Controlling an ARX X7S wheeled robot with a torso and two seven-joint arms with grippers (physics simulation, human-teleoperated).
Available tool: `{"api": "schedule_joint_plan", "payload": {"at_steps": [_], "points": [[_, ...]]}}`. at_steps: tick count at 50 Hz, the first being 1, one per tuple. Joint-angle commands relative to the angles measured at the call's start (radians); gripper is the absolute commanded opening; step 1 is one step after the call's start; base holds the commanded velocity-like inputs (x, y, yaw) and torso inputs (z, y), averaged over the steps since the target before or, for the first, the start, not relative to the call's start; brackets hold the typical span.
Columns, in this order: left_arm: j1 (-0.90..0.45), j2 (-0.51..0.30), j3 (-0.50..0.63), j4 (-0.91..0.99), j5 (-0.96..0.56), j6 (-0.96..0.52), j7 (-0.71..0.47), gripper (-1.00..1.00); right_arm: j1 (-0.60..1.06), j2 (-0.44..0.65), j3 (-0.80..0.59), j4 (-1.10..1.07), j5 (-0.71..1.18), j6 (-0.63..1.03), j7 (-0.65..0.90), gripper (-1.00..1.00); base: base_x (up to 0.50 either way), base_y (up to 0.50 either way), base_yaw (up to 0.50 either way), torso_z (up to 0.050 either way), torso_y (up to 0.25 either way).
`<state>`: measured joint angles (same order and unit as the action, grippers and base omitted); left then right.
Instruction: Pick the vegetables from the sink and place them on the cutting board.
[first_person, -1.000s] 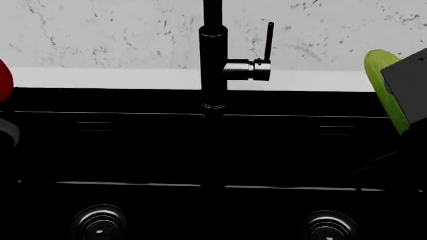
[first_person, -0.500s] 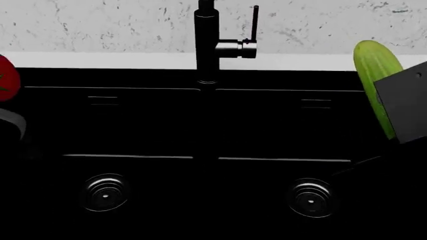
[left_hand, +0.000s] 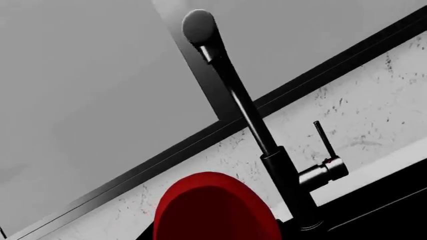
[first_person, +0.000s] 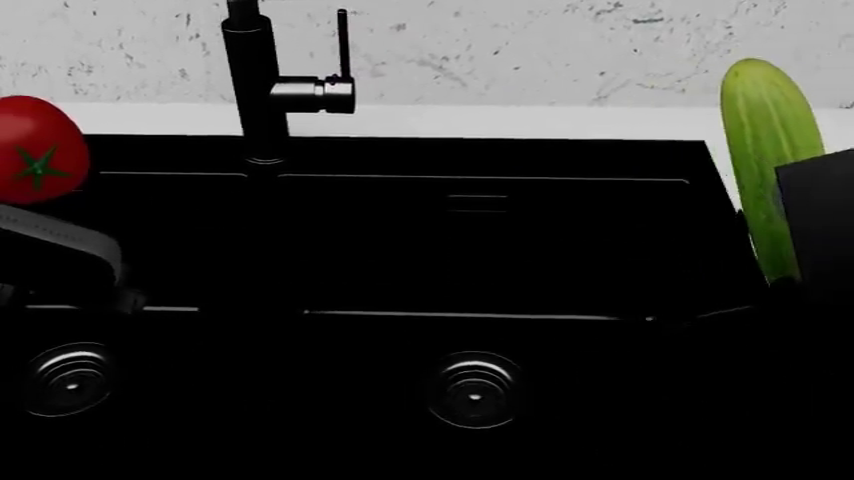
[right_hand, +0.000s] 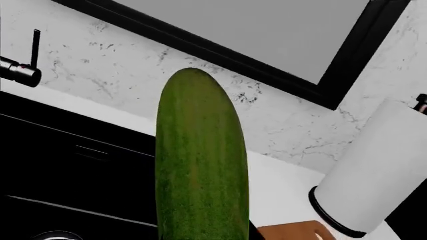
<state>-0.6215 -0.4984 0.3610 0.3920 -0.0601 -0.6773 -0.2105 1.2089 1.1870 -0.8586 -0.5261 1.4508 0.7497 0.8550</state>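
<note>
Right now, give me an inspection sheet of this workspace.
Surface: white counter behind the black sink; both basins hold only drains.
Job's things: tomato raised at the left; cucumber upright at the right; cutting board corner showing near the cucumber.
Clutter: paper-towel roll.
Grippers: left and right fingers not clearly visible.
Cables: nothing seen.
Surroundings: black faucet, marbled backsplash, dark-framed window.

Tomato (first_person: 38, 150): left of the faucet (first_person: 256, 85), above the sink (first_person: 534, 260).
Cucumber (first_person: 770, 160): upright, far right of the faucet.
</note>
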Motion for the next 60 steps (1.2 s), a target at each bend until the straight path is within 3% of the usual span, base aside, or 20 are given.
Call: {"api": "schedule_joint_plan", "payload": {"at_steps": [1, 4, 12, 16, 21, 32, 60], "points": [[0.023, 0.065, 0.025, 0.02, 0.016, 0.041, -0.087, -1.0, -0.108, 0.056, 0.026, -0.069, -0.039, -0.15, 0.042, -1.0, -0.01, -0.5, 0.0, 0.0, 0.0], [-0.008, 0.081, 0.055, 0.004, 0.028, 0.075, -0.079, -1.0, -0.138, 0.06, 0.02, -0.059, -0.06, -0.182, 0.043, -1.0, -0.01, -0.5, 0.0, 0.0, 0.0], [-0.053, 0.136, 0.076, 0.017, 0.007, -0.032, -0.078, -1.0, -0.131, 0.067, 0.032, -0.05, -0.071, -0.188, 0.064, -1.0, -0.01, -0.5, 0.0, 0.0, 0.0], [-0.099, 0.144, 0.112, 0.009, 0.013, -0.089, -0.056, -1.0, -0.076, 0.01, 0.023, -0.004, -0.074, -0.115, 0.063, -1.0, -0.09, -0.5, 0.0, 0.0, 0.004], [-0.114, 0.146, 0.131, -0.008, 0.023, -0.04, -0.049, -1.0, -0.035, -0.027, 0.029, 0.027, -0.093, -0.092, 0.064, -1.0, -0.02, -0.5, 0.0, 0.0, 0.0], [-0.12, 0.144, 0.148, 0.03, 0.032, -0.043, -0.052, -1.0, -0.094, 0.057, 0.062, -0.044, -0.092, -0.19, 0.102, -1.0, 0.0, -0.5, 0.0, 0.0, 0.001], [-0.143, 0.164, 0.158, 0.091, 0.017, -0.104, -0.05, -1.0, -0.115, 0.054, 0.057, -0.067, -0.081, -0.193, 0.097, -1.0, 0.0, -0.5, 0.0, 0.0, 0.001]]}}
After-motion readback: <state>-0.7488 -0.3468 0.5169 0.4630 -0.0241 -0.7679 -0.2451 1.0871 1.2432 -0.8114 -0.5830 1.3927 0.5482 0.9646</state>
